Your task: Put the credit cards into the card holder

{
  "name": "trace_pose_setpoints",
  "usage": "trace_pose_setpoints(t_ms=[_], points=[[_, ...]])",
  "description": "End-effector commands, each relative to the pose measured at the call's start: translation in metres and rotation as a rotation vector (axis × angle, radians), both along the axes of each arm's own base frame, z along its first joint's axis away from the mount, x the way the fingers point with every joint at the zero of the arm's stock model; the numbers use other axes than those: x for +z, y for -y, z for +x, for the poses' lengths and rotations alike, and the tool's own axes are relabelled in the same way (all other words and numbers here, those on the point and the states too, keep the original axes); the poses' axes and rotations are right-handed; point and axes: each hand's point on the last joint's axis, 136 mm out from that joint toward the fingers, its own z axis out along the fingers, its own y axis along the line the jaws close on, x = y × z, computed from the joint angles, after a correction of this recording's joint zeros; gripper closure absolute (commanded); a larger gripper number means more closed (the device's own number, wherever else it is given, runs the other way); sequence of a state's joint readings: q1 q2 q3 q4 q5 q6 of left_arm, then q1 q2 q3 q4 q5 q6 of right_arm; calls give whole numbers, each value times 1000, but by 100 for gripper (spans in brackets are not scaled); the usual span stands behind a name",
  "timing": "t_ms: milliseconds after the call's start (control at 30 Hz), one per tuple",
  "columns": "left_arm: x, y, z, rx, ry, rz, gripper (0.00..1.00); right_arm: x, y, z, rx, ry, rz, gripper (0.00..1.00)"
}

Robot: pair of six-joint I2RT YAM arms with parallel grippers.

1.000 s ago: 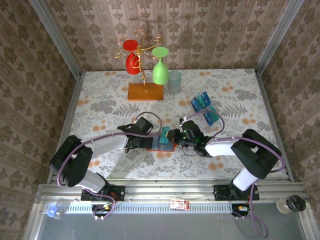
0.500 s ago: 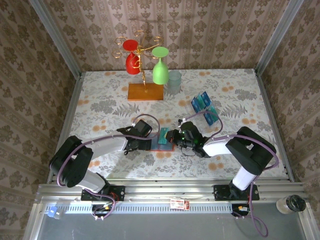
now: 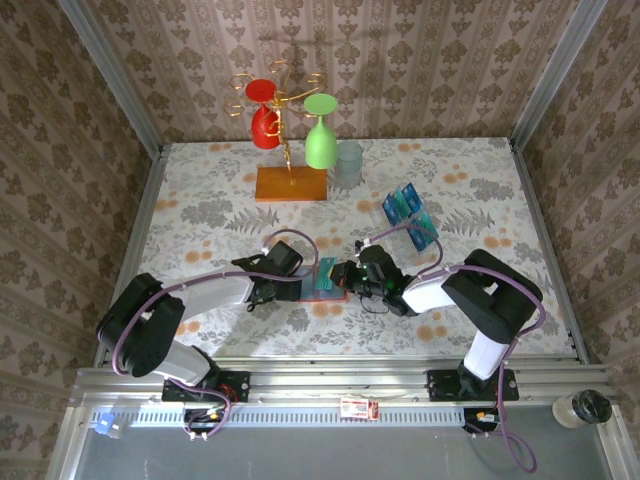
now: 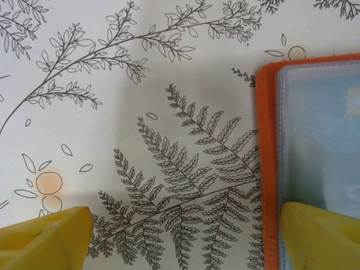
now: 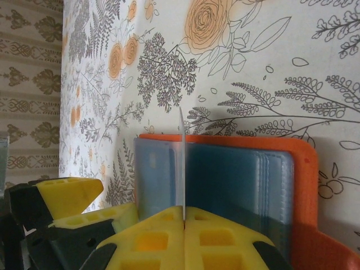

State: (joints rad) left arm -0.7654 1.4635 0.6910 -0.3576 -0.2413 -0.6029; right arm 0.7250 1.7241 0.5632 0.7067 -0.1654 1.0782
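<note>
The orange card holder [image 3: 326,291] lies open on the flowered cloth between both grippers; it is also in the left wrist view [image 4: 265,140] and the right wrist view [image 5: 304,169]. My right gripper [image 3: 346,277] [image 5: 184,216] is shut on a teal card standing on edge over the holder's middle. My left gripper [image 3: 300,285] [image 4: 188,236] is open at the holder's left edge, one fingertip [image 4: 320,236] over the pockets and the other over bare cloth. Blue and teal credit cards [image 3: 410,215] stand in a clear rack at the back right.
A wooden-based wire stand [image 3: 290,183] holds a red glass [image 3: 264,125] and a green glass [image 3: 320,140] at the back, with a clear tumbler [image 3: 348,163] beside it. Patterned walls close in the table on three sides.
The right arm has drawn in to the left, its gripper staying shut at the holder. The left gripper has stayed at the holder's edge.
</note>
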Motion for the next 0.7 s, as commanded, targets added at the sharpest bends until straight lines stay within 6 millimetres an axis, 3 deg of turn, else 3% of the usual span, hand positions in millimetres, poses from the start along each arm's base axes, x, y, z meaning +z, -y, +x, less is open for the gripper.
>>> trace_pose_setpoints(t_ms=[0, 400, 667], points=[[-9, -11, -12, 8, -34, 39, 12, 6, -8, 1, 9, 13, 29, 100], [-11, -12, -13, 12, -37, 38, 12, 29, -4, 7, -10, 73, 20, 100], [-11, -12, -14, 13, -39, 35, 12, 19, -8, 8, -2, 55, 16, 100]])
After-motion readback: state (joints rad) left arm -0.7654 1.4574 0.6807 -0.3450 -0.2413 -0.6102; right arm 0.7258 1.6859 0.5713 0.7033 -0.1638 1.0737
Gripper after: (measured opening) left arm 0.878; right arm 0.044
